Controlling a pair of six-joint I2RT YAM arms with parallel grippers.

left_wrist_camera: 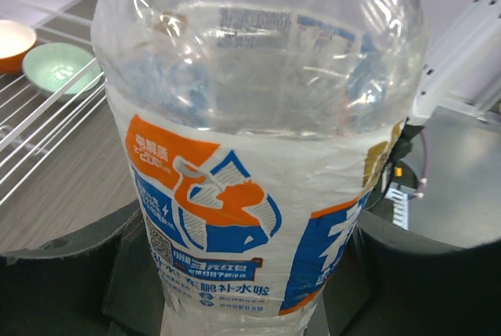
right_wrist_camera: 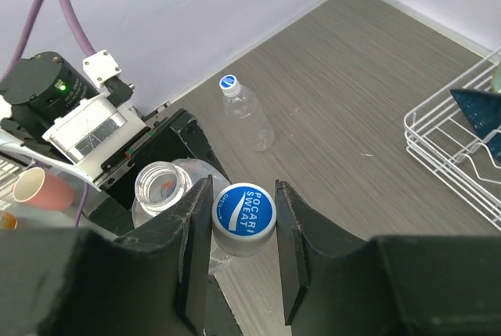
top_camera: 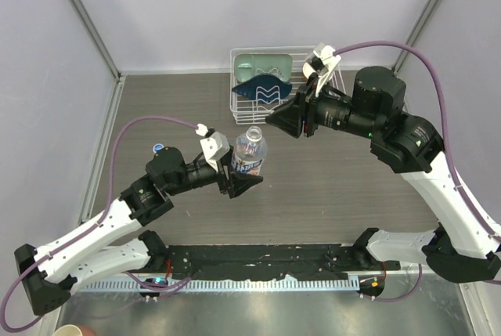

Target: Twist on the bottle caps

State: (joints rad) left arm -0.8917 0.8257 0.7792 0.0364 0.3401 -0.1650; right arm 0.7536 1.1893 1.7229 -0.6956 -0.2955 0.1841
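Observation:
My left gripper [top_camera: 241, 178] is shut on a clear bottle [top_camera: 250, 152] with a blue, orange and white label [left_wrist_camera: 235, 218], holding it upright at mid-table. Its neck [right_wrist_camera: 159, 183] is open and uncapped. My right gripper [top_camera: 271, 118] hovers up and to the right of that bottle, shut on a bottle cap [right_wrist_camera: 243, 214] with white sides and a blue printed top. The cap sits just beside the open neck, not over it. A second, unlabelled bottle [right_wrist_camera: 249, 117] stands on the table to the left, and a blue-topped cap [right_wrist_camera: 228, 82] is on its neck.
A white wire rack [top_camera: 233, 85] at the back holds a green bowl [left_wrist_camera: 59, 70], an orange bowl [left_wrist_camera: 12, 42] and a dark blue item [top_camera: 262, 89]. A pink cup [right_wrist_camera: 35, 187] stands near the left arm's base. Walls close in on three sides.

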